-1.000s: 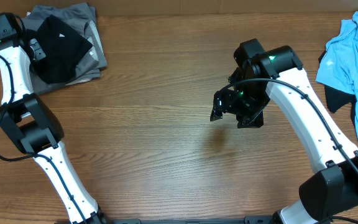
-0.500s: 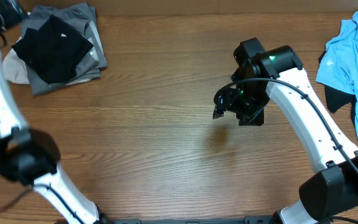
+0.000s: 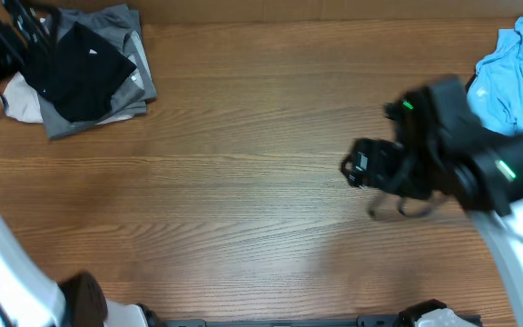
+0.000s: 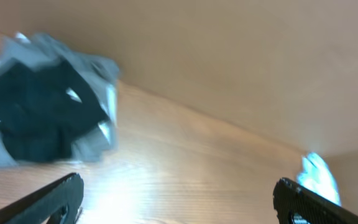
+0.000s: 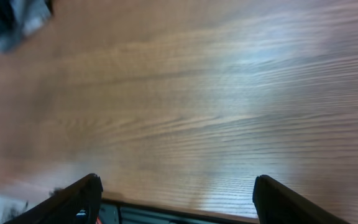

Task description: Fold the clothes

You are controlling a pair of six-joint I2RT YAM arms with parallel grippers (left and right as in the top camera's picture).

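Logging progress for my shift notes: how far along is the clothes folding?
Done: a black shirt lies folded on a grey garment on the left side. In hand: nothing; the left gripper and right gripper are both open and empty. Left: the light blue garment lies crumpled on the right.

Bright even light, heavy motion blur, clothes (image 4: pixel 39 118) smeared, glare on table (image 4: pixel 126 198)

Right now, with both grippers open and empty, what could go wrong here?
The left gripper is blurred, apparently moving fast high above the table; a brush on the way back down could undo the black shirt on top. The light blue garment lies crumpled at the right edge of the table, partly out of overhead view; the blurred right arm nearby might snag it.
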